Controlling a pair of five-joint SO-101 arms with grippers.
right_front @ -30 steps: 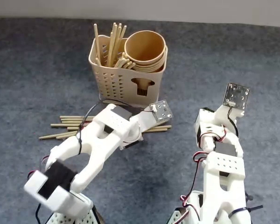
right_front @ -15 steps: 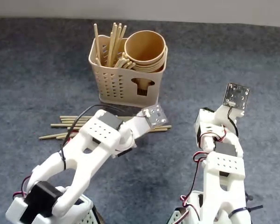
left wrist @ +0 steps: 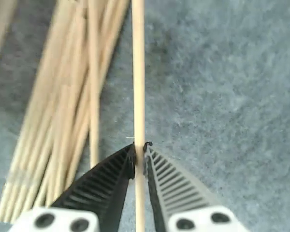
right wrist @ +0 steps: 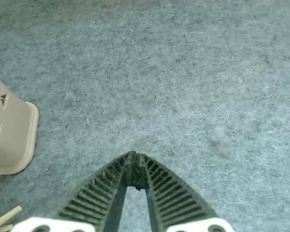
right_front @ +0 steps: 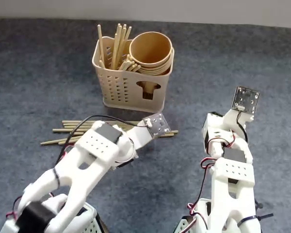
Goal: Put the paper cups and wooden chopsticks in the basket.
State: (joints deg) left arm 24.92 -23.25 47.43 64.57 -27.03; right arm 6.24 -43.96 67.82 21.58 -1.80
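1. In the high view, I saw the left arm [right_front: 94,150] stretched forward and low. Its wrist was above the right end of the loose wooden chopsticks [right_front: 72,130], which lay on the grey carpet [right_front: 39,73] just in front of the basket [right_front: 111,92]. The right arm [right_front: 230,170] stood folded with its wrist raised, to the right of the basket and well apart from it. Inside the basket, the paper cups [right_front: 150,48] sat stacked in the right part, and a bundle of chopsticks [right_front: 117,46] stood in the left part.
2. The left wrist view gave me what the high view hid. The left claw [left wrist: 139,153] was closed on a single chopstick [left wrist: 138,72], pinched between its two tips. The other loose sticks lay together just beside this one. I could not tell if the pinched stick was lifted from the carpet.
3. In the right wrist view, the right claw [right wrist: 134,162] was closed with its tips touching and nothing between them, above bare carpet. A corner of the basket and two chopstick ends [right wrist: 2,217] also showed here.
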